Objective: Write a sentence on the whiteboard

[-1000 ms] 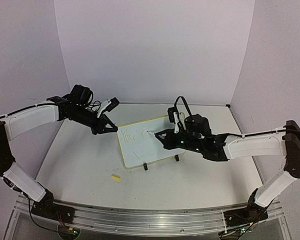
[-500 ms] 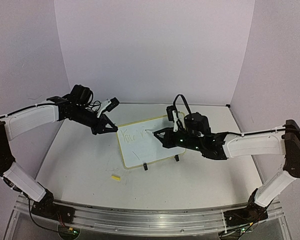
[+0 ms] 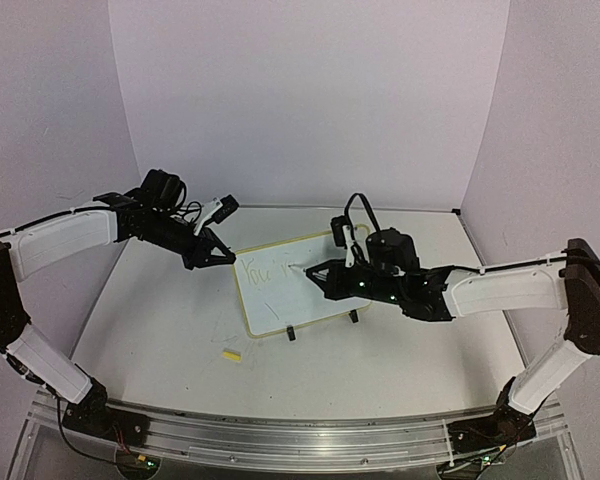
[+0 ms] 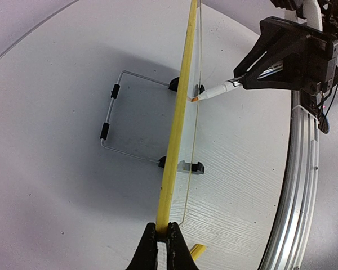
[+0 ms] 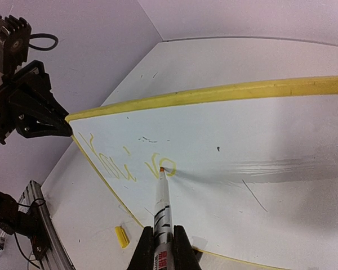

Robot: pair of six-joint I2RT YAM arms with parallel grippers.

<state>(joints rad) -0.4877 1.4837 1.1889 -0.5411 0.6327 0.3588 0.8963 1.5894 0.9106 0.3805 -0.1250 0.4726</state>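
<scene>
The whiteboard [image 3: 305, 265] stands tilted on two black clip feet at the table's middle; its yellow rim [image 4: 178, 124] shows edge-on in the left wrist view. My left gripper [image 3: 218, 258] is shut on the board's top left corner, seen in the left wrist view [image 4: 164, 232]. My right gripper [image 5: 160, 236] is shut on a white marker [image 5: 161, 205], its orange tip touching the board. The sentence [image 5: 124, 166] is faint yellow letters reading roughly "You're", also faint in the top view [image 3: 263, 272]. The tip rests on the last letter.
A yellow marker cap [image 3: 232, 354] lies on the table in front of the board, also in the right wrist view [image 5: 121, 236]. A wire stand [image 4: 115, 121] props the board from behind. The table's metal front rail [image 3: 280, 435] runs along the near edge.
The right gripper and marker have shifted slightly left along the board. The left arm and the board have not moved.
</scene>
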